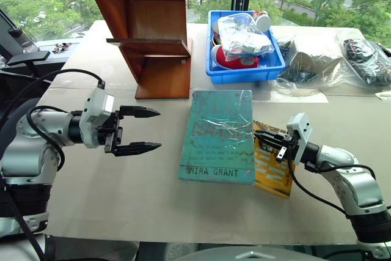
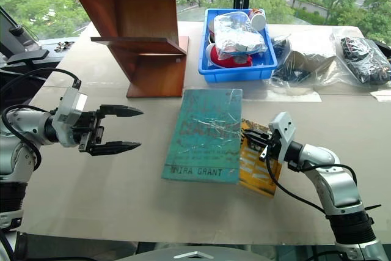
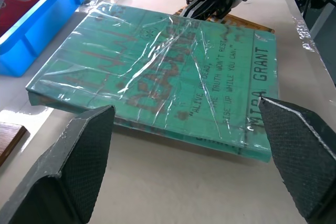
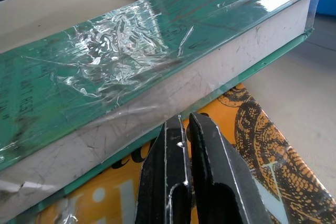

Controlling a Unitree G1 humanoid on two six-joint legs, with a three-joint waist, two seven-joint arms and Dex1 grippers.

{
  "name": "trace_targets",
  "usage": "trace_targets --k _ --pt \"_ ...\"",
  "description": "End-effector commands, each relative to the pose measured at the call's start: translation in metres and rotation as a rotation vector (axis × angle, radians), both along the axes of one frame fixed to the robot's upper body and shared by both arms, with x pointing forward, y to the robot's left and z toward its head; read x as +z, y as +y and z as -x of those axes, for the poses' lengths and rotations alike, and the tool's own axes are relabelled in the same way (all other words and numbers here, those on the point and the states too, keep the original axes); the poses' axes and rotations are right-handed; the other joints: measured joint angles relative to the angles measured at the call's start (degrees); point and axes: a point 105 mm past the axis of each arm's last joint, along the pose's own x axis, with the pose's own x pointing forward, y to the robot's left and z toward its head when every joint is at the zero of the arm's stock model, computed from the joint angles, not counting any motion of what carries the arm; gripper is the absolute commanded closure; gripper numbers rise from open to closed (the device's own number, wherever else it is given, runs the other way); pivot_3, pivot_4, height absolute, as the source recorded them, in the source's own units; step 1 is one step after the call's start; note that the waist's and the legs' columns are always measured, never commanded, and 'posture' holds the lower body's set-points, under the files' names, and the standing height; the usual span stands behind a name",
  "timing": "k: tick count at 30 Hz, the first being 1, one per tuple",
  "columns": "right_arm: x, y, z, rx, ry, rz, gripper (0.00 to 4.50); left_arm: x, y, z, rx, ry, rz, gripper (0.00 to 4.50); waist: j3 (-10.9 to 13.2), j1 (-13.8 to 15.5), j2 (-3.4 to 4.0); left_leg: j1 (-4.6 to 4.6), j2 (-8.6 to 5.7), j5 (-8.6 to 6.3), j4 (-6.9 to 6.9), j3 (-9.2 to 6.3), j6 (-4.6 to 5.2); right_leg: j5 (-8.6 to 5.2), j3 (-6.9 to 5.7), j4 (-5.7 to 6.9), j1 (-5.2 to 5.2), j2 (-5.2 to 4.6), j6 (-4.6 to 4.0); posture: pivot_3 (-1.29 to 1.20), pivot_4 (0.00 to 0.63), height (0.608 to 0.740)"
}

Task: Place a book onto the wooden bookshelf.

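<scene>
The book (image 1: 219, 134), teal with a glossy wrap and "MIRA GRANT" on its near edge, lies flat in the middle of the table. Its right side rests on a yellow book (image 1: 273, 169). My left gripper (image 1: 159, 129) hovers open to the left of the book, pointing at it, with nothing between its pads (image 3: 84, 156). My right gripper (image 1: 256, 133) is shut and holds nothing. Its tips (image 4: 184, 124) sit just above the yellow cover, at the teal book's page edge (image 4: 173, 90). The wooden bookshelf (image 1: 153, 35) stands reddish-brown at the back left, beyond the book.
A blue bin (image 1: 244, 75) with bagged items stands behind the book, right of the shelf. Clear plastic bags (image 1: 317, 65) with dark parts lie at the back right. The table's front edge runs close below both arms.
</scene>
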Motion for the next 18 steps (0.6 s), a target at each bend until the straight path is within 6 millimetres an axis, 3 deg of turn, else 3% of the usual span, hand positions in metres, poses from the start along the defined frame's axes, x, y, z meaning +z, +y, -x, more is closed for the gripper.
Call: trace_targets --k 1,6,10,18 --pt "0.008 0.001 0.002 0.027 -0.043 0.000 4.49 0.012 0.001 0.002 0.000 -0.056 0.001 0.00 0.00 0.00 0.00 0.01 0.00 0.00 0.00 0.00 0.00 0.00 0.00 0.02 0.00 0.00 0.00 0.00 0.150 0.740" --pt "0.004 0.021 0.010 0.106 -0.025 -0.007 4.49 0.012 0.000 0.001 0.004 -0.061 0.004 0.00 -0.02 -0.11 -0.03 0.03 0.00 0.00 0.01 0.00 0.00 0.00 0.00 0.05 0.00 0.02 0.00 0.00 0.150 0.740" --pt "0.002 0.026 0.009 0.117 -0.029 -0.003 4.49 0.012 -0.001 0.001 0.006 -0.059 0.005 0.00 -0.03 -0.07 -0.05 0.05 0.00 0.00 0.04 -0.02 0.00 0.00 -0.01 0.15 0.00 0.02 -0.01 0.00 0.150 0.740" --pt "0.014 -0.005 0.003 0.047 -0.075 0.026 4.49 0.006 0.001 0.003 0.039 -0.008 0.008 0.00 -0.01 -0.02 -0.08 0.04 -0.01 0.00 0.39 0.00 0.00 -0.01 0.01 0.44 0.00 0.00 -0.01 0.00 0.150 0.740"
